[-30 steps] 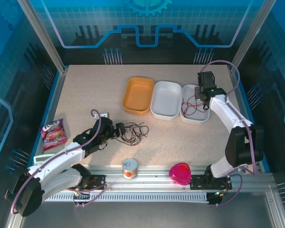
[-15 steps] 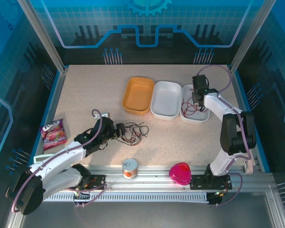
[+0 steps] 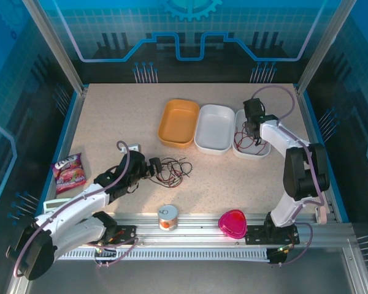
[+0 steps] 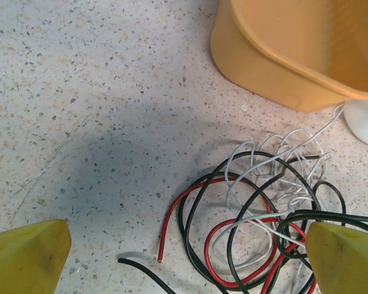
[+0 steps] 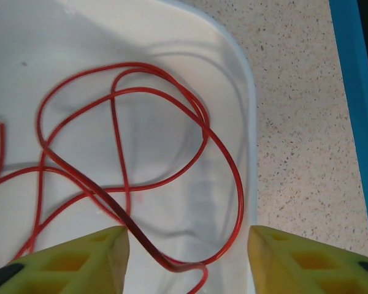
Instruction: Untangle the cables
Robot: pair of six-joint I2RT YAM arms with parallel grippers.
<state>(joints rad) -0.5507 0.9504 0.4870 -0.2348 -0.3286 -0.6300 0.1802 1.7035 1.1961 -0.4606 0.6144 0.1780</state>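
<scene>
Right gripper parted over thin red wire, loose in white plastic tray: retract straight up, clear of loops. Left gripper wide above black-red-white wire tangle: pinch 1 strand.

Table w/ cable tangle, orange bin, snack pkt

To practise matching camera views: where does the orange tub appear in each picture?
Top external: orange tub at centre, above the middle, left of the white tubs.
Left wrist: orange tub in the upper right corner.
Shared landmark: the cable tangle, just nearer than the tub.
</scene>
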